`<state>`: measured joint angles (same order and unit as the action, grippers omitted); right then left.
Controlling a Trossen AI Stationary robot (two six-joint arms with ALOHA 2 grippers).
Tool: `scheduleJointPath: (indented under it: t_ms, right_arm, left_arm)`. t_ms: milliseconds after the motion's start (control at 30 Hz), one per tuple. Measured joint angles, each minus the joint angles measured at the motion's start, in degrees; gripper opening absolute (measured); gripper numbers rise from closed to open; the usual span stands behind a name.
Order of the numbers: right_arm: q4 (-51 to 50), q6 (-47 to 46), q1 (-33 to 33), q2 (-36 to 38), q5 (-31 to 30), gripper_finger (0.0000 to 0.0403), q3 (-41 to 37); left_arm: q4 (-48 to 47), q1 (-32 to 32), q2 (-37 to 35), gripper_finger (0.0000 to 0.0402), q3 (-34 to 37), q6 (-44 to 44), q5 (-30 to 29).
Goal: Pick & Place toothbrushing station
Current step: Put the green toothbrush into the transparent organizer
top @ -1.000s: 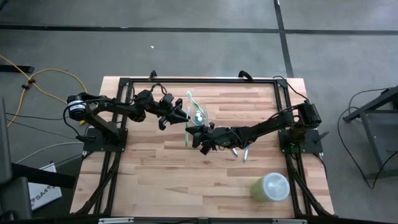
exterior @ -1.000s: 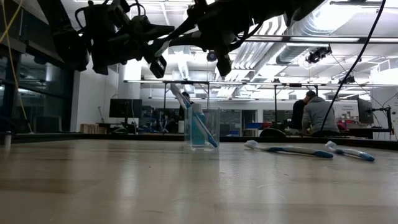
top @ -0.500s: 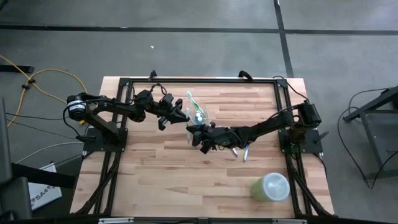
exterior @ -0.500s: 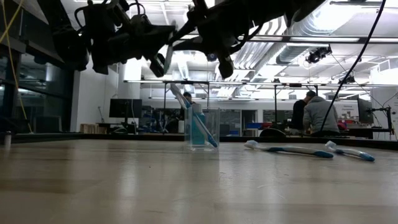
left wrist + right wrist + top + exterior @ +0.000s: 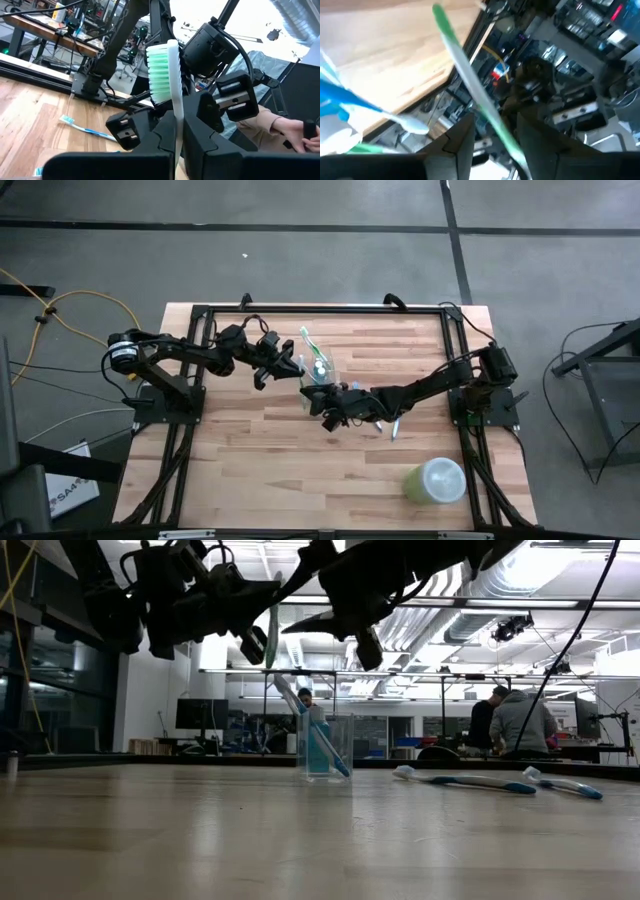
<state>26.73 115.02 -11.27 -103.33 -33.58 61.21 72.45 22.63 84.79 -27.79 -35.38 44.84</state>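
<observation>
Left hand: the left hand (image 5: 262, 632) hangs in the air over the middle of the bench, just left of the cup, its fingers (image 5: 197, 142) pressed together on the stem of a green-bristled toothbrush (image 5: 167, 85).
Held brush: in the left wrist view it stands upright between those fingers, bristles facing away from the right arm; its lower end is cut off by the frame.
Right hand: the right hand (image 5: 318, 402) faces the left one, just beside it, with its fingers (image 5: 457, 142) spread apart and the same brush stem passing through the gap; whether either finger touches the stem cannot be made out.
Cup: the clear plastic cup (image 5: 325, 747) stands upright near the middle of the bench (image 5: 260, 450), below and a little right of the two hands.
Cup contents: a blue toothbrush (image 5: 318, 745) leans in it beside a pale tube; the top view shows a green and white toothbrush in it too.
Loose brushes: two blue-and-white toothbrushes (image 5: 465, 780) lie flat on the bench to the right of the cup, partly covered by the right arm from above.
Container: a pale green round container (image 5: 436, 480) sits near the bench's front right corner, well apart from the cup.
Background: a person (image 5: 515, 720) sits far behind the bench.
</observation>
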Motion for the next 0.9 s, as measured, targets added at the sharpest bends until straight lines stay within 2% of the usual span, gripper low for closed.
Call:
scheduleJointPath:
  t_ms: [333,533,700,900]
  right_arm:
    - [0.0,-2.2,0.0,0.0,-13.2,0.0156,0.0]
    - [0.0,-5.1,0.0,0.0,-22.1,0.0157,0.0]
    - [-0.1,-8.0,0.0,0.0,-25.7,0.0157,0.0]
    - [-0.1,-10.5,0.0,0.0,-27.7,0.0157,0.0]
  left_arm:
    - [0.0,2.8,0.0,0.0003,0.0,1.6,0.2]
    - [0.6,7.0,0.0,0.0003,0.0,6.3,-3.7]
    - [1.5,9.9,0.1,0.0003,-0.4,8.4,-6.1]
    - [0.1,11.2,0.1,0.0003,-4.3,8.7,-4.3]
